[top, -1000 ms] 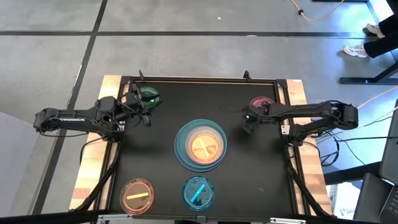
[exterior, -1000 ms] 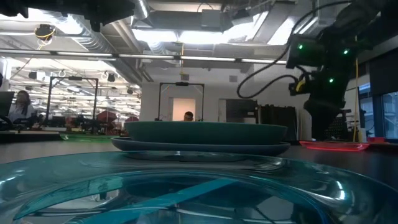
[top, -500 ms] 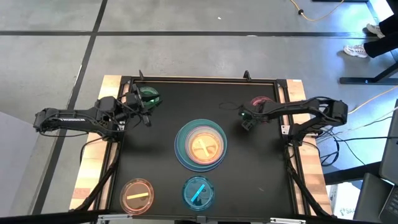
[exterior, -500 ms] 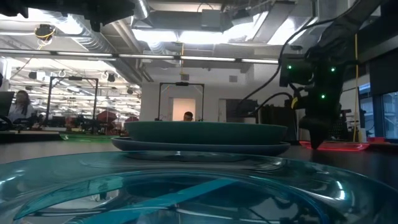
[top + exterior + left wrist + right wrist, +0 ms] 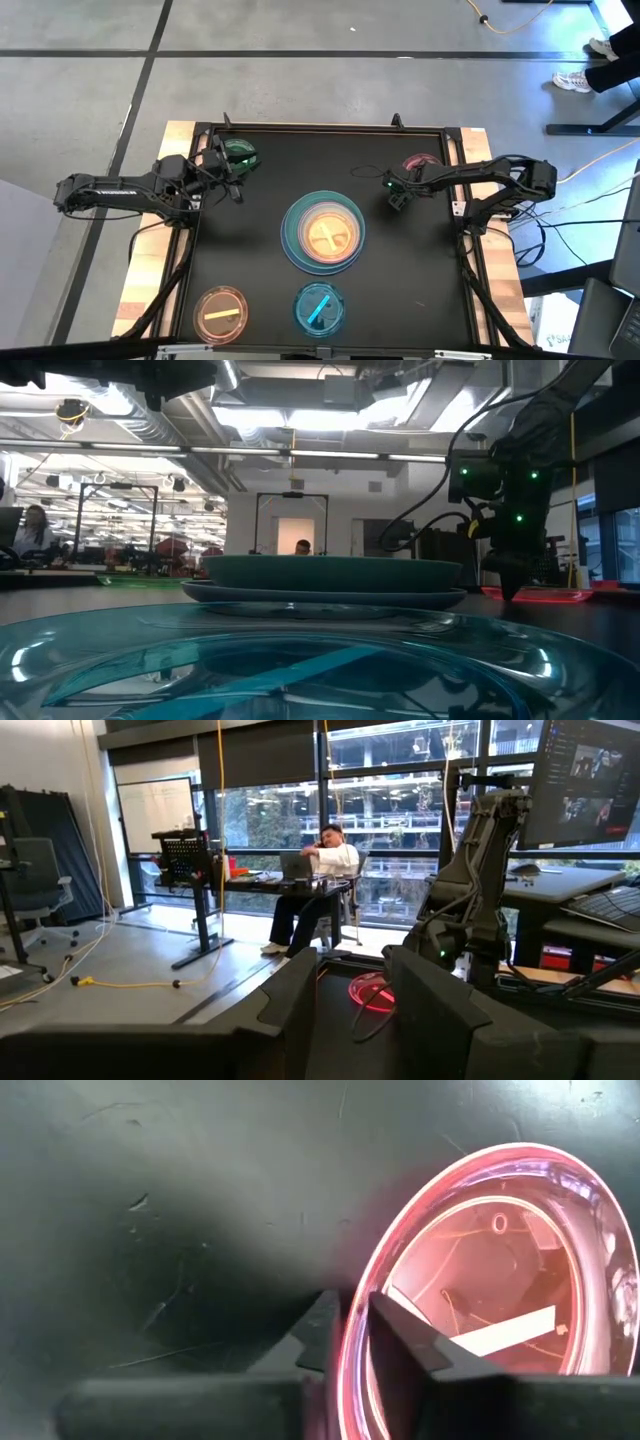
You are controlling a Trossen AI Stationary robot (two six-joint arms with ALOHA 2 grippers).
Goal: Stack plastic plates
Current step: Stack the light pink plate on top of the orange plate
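Note:
A small translucent pink plate with a white stripe lies flat at the table's far right. My right gripper stands over its left edge, pointing down, shut on the rim. At the far left my left gripper is open, level above the table, beside a translucent green plate. Nothing is between its fingers. In the middle a stack of plates rests on a large blue one. A translucent orange plate and a translucent blue plate lie flat near the front edge. My right gripper pinches the pink plate's raised rim at the plate's left edge. One finger is outside the rim and the other finger is inside the dish. The fingers come from above, pointing down. The plate lies flat on the black table.
The black tabletop has a raised frame around it and wooden edges at both sides. Bare black surface lies between the middle stack and the pink plate. A seated person and desks show far behind the table.
My right gripper has come down to the table at the pink plate's left edge, shifting slightly toward the table's left, and its arm has folded higher. The plates have stayed where they were.

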